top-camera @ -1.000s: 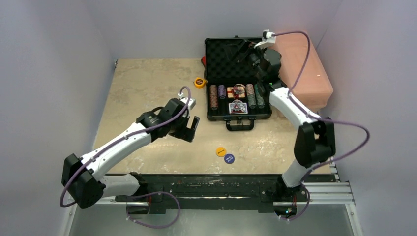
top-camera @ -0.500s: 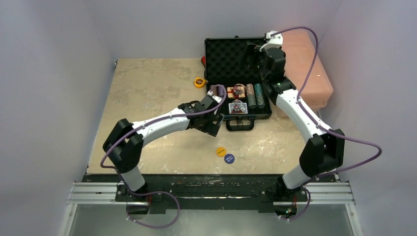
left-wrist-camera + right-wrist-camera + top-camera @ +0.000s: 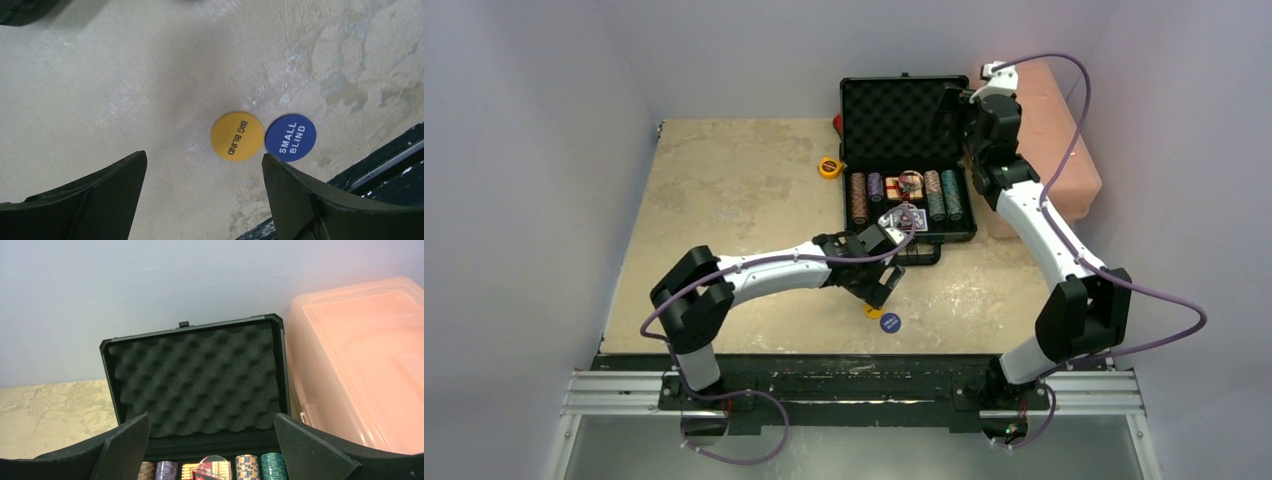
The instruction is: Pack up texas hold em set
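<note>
The black briefcase [image 3: 894, 110] lies open at the back of the table, its foam-lined lid upright. Chip stacks [image 3: 858, 197] and card decks [image 3: 907, 218] sit in its base. A yellow button [image 3: 237, 136] marked BIG BLIND and a blue button [image 3: 290, 137] marked SMALL BLIND lie side by side on the table near the front edge. My left gripper [image 3: 204, 156] is open and empty, just above them, with the yellow button just beyond the gap between its fingers. My right gripper [image 3: 211, 416] is open and empty, raised over the case base and facing the lid foam [image 3: 200, 375].
A pink plastic box [image 3: 1049, 130] stands right of the case, close to my right arm. A yellow tape measure [image 3: 829, 167] lies left of the case. The case handle [image 3: 914, 255] points toward the front. The table's front edge [image 3: 380, 170] is just past the blue button.
My left arm has swung right and toward the front edge, from the table's left-middle to over the two buttons. My right gripper has moved right along the lid.
</note>
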`<state>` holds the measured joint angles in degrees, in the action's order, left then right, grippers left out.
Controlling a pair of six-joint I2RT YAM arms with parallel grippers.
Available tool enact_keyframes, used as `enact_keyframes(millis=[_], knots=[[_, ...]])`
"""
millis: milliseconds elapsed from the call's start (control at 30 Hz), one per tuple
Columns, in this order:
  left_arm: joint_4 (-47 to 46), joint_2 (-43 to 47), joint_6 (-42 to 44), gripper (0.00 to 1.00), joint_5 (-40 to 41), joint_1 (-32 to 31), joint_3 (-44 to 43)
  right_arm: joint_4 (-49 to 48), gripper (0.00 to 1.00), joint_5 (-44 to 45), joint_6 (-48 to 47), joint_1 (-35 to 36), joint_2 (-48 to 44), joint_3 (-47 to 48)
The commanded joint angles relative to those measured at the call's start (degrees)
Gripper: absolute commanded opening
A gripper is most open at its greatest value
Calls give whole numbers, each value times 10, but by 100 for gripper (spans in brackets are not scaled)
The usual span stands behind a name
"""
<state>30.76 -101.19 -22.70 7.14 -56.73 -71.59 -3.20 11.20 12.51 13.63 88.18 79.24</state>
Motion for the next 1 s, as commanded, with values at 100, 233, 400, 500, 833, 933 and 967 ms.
enact_keyframes(millis=[100,233,400,500,833,933,967], knots=[[-11,0,37,84,-35,-28,32,-2,99,-6,-8,-6,-37,0],[-15,-8,46,82,-46,-42,39,-4,99,-10,-5,-7,-38,-2],[-5,-39,49,80,-21,-56,25,-4,99,-10,-6,-9,-41,-4],[-11,-49,48,78,-3,-57,24,-4,99,-11,-7,-9,-43,-4],[-40,-63,61,73,21,-57,23,-5,99,-19,-6,-10,-44,-6],[-45,-70,60,71,32,-58,16,-5,99,-22,-6,-10,-44,-5],[-45,-72,58,70,38,-58,14,-4,99,-23,-6,-10,-44,-4]])
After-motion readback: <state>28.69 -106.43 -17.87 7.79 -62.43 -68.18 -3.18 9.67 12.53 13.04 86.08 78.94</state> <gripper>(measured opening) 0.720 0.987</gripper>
